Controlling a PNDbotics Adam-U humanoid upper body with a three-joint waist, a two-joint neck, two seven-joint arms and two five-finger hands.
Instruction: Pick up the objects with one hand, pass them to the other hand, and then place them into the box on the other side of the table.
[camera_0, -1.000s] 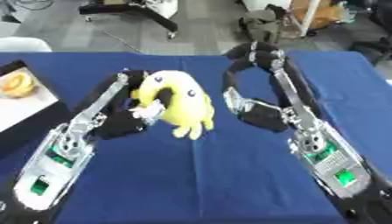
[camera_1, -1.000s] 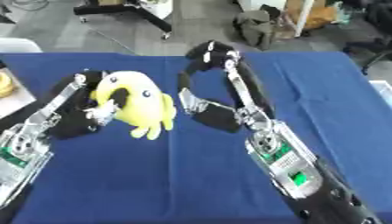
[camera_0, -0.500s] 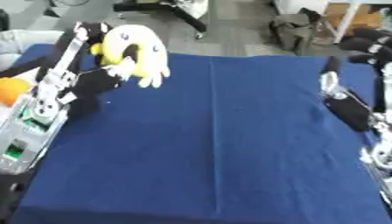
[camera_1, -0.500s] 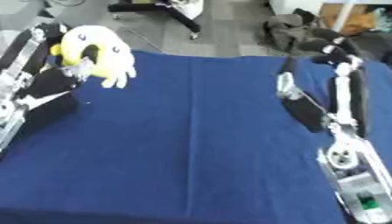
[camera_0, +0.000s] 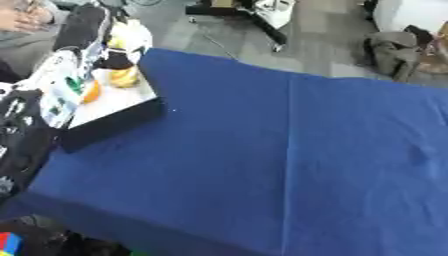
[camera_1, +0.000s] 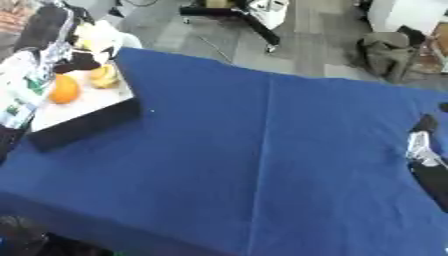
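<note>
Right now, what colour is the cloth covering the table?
Dark blue, plain with no pattern. The table cloth shows best in the left eye view.

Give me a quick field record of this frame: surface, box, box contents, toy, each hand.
surface: blue cloth-covered table
box: dark-sided box with a pale floor, at the table's left edge
box contents: an orange round fruit and a smaller yellow item
toy: yellow plush toy, above the box's far end, partly hidden by the arm
left hand: left hand over the box at the toy; finger state unclear
right hand: partly visible at the right edge, over the table
</note>
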